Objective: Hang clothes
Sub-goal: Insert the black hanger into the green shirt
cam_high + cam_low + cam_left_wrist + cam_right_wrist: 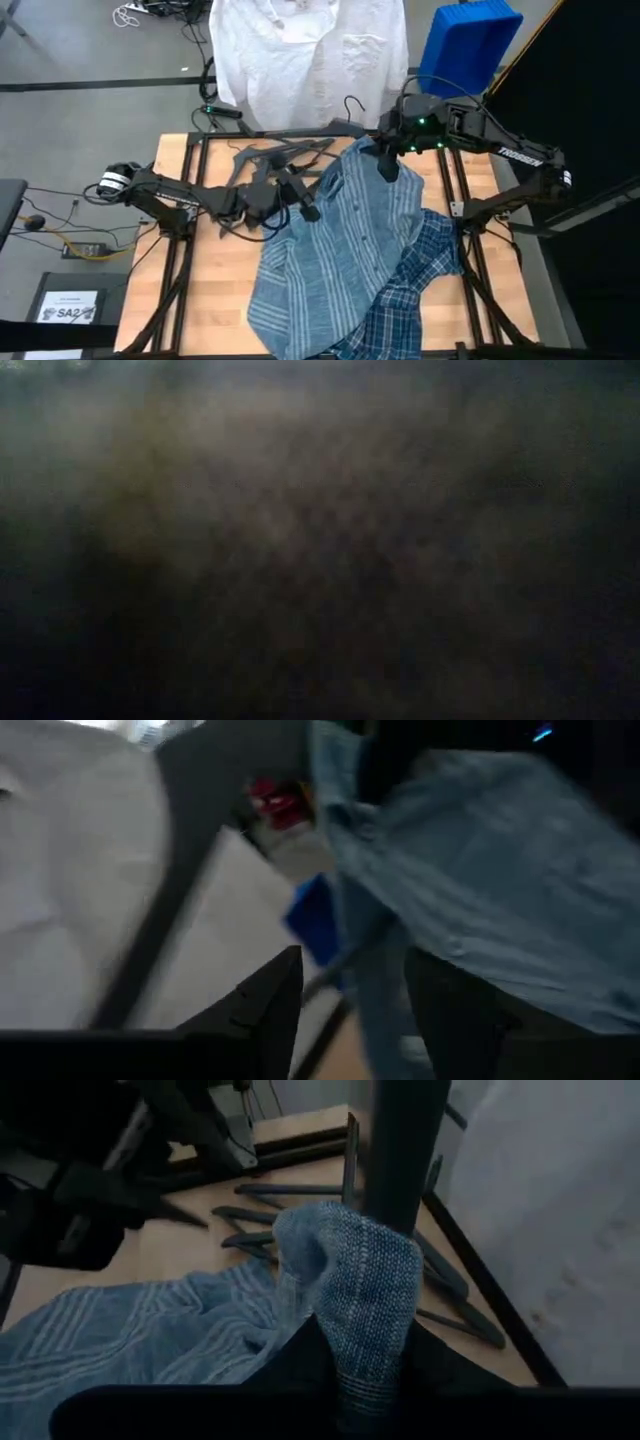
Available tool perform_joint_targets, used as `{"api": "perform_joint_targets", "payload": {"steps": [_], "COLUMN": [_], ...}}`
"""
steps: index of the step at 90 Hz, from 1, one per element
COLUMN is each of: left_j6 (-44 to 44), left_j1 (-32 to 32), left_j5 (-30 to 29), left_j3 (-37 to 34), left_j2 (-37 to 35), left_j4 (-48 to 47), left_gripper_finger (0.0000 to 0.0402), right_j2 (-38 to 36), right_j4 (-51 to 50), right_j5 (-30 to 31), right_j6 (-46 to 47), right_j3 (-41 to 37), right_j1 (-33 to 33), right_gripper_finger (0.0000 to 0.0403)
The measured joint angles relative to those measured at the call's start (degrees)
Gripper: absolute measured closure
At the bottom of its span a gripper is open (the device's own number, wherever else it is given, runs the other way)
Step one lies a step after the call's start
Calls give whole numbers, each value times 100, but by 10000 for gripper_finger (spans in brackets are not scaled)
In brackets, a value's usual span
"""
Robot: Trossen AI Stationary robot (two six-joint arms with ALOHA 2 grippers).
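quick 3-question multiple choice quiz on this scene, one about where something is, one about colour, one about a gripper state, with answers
1. Where is the white shirt?
A. hanging beyond the table's far edge
B. under the plaid shirt
C. in the blue bin

2. Which shirt lies partly under the striped shirt on the side of the right arm?
A. red
B. dark blue plaid
C. yellow

3. What is the right gripper doing?
A. open above bare wood
B. shut on a hanger
C. shut on the striped shirt

Answers: 1 A, the high view shows it past the table. 2 B, the plaid shirt peeks out there. 3 C, the right wrist view shows striped cloth bunched between its fingers.
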Motion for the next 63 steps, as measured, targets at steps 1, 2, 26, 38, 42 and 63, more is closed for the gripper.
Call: {"api": "perform_joint_targets", "payload": {"steps": [1,2,26,38,42,63], "left_j6": [-41,-63,-518,-546,-584,-1242], "left_j1": [17,31,341,421,457,777], "left_j5": [57,113,562,670,678,753], "left_j3": [-1,-4,-7,-4,-4,-285], "left_j2": [1,1,7,37,60,102], "left_j4": [-29,-58,-832,-847,-909,-1106], "left_gripper_finger": [243,243,243,243,243,243], "right_j2": [-4,-7,-75,-78,-80,-81], "right_j4": [12,25,145,153,165,205], "right_j5": [0,1,109,118,117,118], "right_j6": [-8,-12,-76,-76,-79,-84], "right_j3": [0,0,0,0,0,0], "right_j1": [-1,-2,-37,-37,-37,-37], "right_gripper_finger": [376,376,376,376,376,376]}}
